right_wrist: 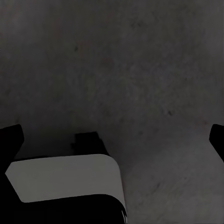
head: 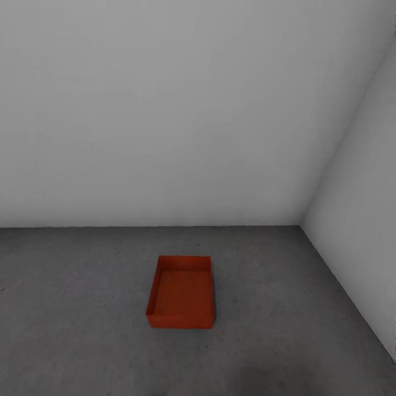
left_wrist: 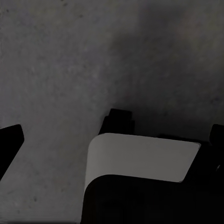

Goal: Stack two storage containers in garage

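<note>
One orange-red storage container (head: 181,294) sits upright on the garage's dark grey concrete floor (head: 77,313), a little ahead of me near the room's corner; its inside looks bare. In the left wrist view my left gripper (left_wrist: 112,140) hangs open over the concrete, its dark fingertips (left_wrist: 10,142) far apart at the frame's edges. My right gripper (right_wrist: 112,140) hangs open the same way, with both fingertips (right_wrist: 9,140) showing and nothing between the two. Neither gripper is near the container.
A pale grey back wall (head: 165,110) and a right side wall (head: 363,209) meet in a corner behind the container. A white and black part of my own body (left_wrist: 140,158) sits below each wrist camera (right_wrist: 65,179). Open concrete surrounds the bin.
</note>
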Motion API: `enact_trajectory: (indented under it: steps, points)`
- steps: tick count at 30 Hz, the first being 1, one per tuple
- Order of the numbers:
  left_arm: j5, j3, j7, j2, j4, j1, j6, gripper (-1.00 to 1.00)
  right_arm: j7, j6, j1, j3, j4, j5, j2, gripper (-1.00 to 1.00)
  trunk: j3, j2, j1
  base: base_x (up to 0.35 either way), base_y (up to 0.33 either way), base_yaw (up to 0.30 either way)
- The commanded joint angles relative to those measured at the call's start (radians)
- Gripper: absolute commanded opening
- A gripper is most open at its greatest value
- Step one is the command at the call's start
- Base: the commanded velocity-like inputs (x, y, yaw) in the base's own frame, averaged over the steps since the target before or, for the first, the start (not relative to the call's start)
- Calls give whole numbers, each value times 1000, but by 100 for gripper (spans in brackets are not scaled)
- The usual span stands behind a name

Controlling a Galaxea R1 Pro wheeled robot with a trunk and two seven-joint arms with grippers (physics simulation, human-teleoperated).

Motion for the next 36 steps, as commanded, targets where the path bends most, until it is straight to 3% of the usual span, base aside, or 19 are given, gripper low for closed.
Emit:
enact_trajectory:
  steps: [1, 16, 36]
  points:
    - [2, 7, 3, 0, 0, 1, 2, 100, 1, -6, 0, 8, 3, -10, 1, 100, 1, 0, 0, 0, 0, -70]
    - [3, 7, 4, 0, -1, 60, 2, 100, 40, -5, 46, 8, 3, -10, -8, 100, 24, 0, 0, 0, 0, -70]
    - [18, 7, 4, 1, 0, 94, 0, 100, 78, -7, 96, 10, 3, -9, -11, 100, 54, 0, 0, 0, 0, -70]
